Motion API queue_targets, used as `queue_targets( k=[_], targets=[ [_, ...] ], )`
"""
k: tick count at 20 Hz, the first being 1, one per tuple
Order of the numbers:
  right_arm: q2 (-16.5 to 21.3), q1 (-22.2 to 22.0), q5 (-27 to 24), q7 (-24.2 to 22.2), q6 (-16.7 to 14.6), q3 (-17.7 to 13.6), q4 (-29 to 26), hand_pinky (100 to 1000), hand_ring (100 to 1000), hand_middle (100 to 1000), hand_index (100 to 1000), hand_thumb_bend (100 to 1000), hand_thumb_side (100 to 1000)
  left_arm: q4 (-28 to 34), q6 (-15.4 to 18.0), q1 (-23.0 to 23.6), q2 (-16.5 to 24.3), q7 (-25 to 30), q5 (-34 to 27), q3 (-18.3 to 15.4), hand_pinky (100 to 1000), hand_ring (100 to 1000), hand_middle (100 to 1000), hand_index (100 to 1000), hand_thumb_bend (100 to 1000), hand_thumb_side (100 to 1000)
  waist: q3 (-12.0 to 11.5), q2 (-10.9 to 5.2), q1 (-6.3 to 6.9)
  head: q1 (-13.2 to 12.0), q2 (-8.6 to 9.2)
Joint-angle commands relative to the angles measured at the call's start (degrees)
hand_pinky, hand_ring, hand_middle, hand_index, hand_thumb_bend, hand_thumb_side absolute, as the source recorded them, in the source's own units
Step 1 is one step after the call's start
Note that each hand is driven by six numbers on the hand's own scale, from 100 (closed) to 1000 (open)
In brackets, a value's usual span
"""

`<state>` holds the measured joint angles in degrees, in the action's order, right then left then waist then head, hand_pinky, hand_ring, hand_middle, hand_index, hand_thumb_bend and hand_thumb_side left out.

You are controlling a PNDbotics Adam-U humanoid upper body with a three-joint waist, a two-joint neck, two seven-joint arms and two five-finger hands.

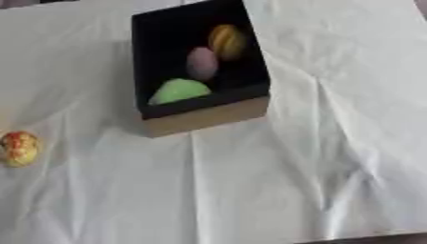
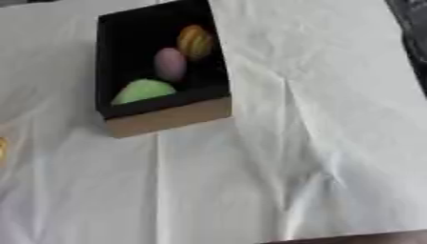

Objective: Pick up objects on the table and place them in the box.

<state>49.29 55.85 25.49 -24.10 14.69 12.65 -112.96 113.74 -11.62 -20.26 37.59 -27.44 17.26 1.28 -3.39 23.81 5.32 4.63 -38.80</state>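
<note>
A box [image 1: 204, 117] with black inside walls and a tan outer side stands on the white cloth, upper middle. Inside it lie a green rounded object [image 1: 178, 90], a pinkish oval object [image 1: 201, 63] and a yellow-orange striped oval object [image 1: 227, 42]. A yellow and red rounded object [image 1: 19, 148] lies on the cloth at the far left, apart from the box. Neither hand shows in either view.
The white cloth [image 1: 292, 181] covers the table, with creases to the right of the box. The table's front edge shows dark at the bottom right [image 1: 375, 238]. A dark shape sits at the upper right edge [image 2: 413, 19] of the right eye view.
</note>
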Motion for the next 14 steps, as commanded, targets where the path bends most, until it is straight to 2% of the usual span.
queue_targets(
  k=[1, 5, 6, 8, 10, 14],
  targets=[
    [5.14, -1.39, -4.54, 6.19, -1.69, -3.15, -1.60, 852, 900, 838, 914, 100, 463, 0.85, 0.04, -0.83, 3.03, 1.00, 0.71, -0.26, 678, 820, 781, 812, 882, 646, 0.26, -2.55, -0.69, -0.83, -0.23],
    [9.34, -5.47, -8.55, 14.80, -4.00, -6.78, -1.63, 847, 882, 822, 899, 100, 433, 0.85, -0.16, -1.06, 4.21, 2.37, 1.23, -0.02, 681, 821, 782, 815, 876, 652, 0.76, -2.93, -0.60, -2.33, -0.48],
    [10.28, -6.42, -9.61, 17.10, -4.40, -7.74, -1.63, 847, 882, 822, 899, 100, 433, 0.85, -0.23, -1.07, 4.52, 2.71, 1.34, 0.02, 681, 821, 782, 815, 876, 652, 0.84, -3.00, -0.60, -2.66, -0.59],
    [12.26, -8.57, -11.72, 22.27, -4.63, -9.82, -1.63, 837, 861, 800, 883, 100, 493, 0.85, -0.40, -1.01, 5.41, 3.53, 1.61, 0.09, 685, 820, 782, 820, 867, 657, 1.09, -3.22, -0.56, -3.58, -0.84],
    [13.94, -10.72, -13.39, 26.72, -4.76, -11.27, -1.63, 837, 859, 799, 883, 100, 463, 0.85, -0.61, -1.02, 6.52, 4.64, 1.89, 0.30, 687, 820, 782, 822, 860, 660, 1.20, -3.39, -0.47, -4.21, -0.88],
    [16.29, -14.42, -14.19, 30.92, -5.59, -12.76, -1.63, 837, 857, 797, 879, 100, 457, 0.85, -1.14, -0.89, 9.61, 7.54, 1.52, 1.04, 692, 819, 781, 825, 856, 649, 1.20, -3.76, -0.17, -5.05, -0.98]
  ],
)
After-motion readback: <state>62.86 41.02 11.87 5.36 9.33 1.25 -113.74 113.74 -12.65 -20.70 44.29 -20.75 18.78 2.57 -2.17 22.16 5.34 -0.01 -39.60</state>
